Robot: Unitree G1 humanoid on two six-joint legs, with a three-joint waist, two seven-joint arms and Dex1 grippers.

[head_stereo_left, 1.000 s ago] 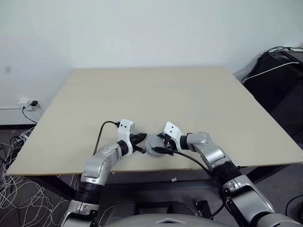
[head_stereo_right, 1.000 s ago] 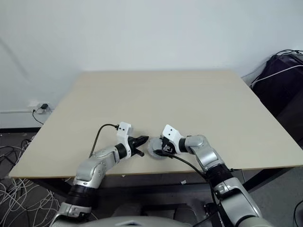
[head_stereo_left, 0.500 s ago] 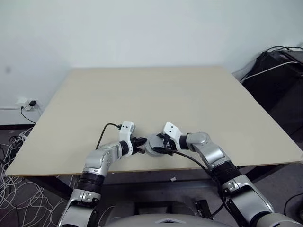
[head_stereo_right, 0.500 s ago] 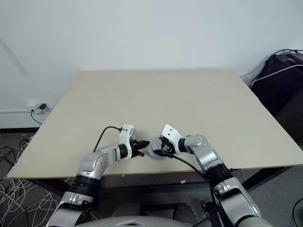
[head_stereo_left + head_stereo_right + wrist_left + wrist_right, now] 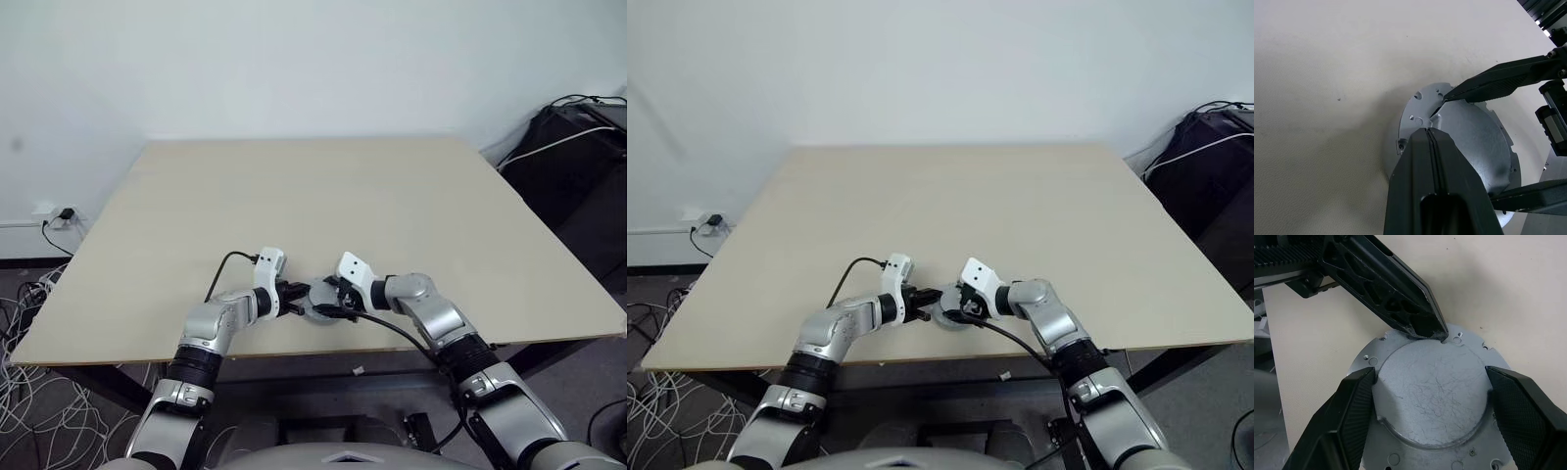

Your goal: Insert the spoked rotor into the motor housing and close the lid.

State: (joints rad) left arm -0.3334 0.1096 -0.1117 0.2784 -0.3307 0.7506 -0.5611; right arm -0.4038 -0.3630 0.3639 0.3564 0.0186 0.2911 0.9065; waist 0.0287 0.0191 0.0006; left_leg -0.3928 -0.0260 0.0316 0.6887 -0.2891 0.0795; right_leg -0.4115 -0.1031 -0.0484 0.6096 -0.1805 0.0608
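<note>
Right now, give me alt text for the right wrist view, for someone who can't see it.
A round grey metal lid with a raised centre and small holes in its flange lies on a beige table, gripped between the black fingers of the right gripper. The shut left gripper has its tip at the lid's edge.

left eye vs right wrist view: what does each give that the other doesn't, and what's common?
Left eye: the whole table, both arms, the wall socket and the dark bag at the right.
Right wrist: the lid up close, with its scratched face, the holes in its flange, and the shut left claw tip at a notch on the rim.
Shared: the lid near the table's front edge, left claw against it, right claw fingers straddling it.
</note>
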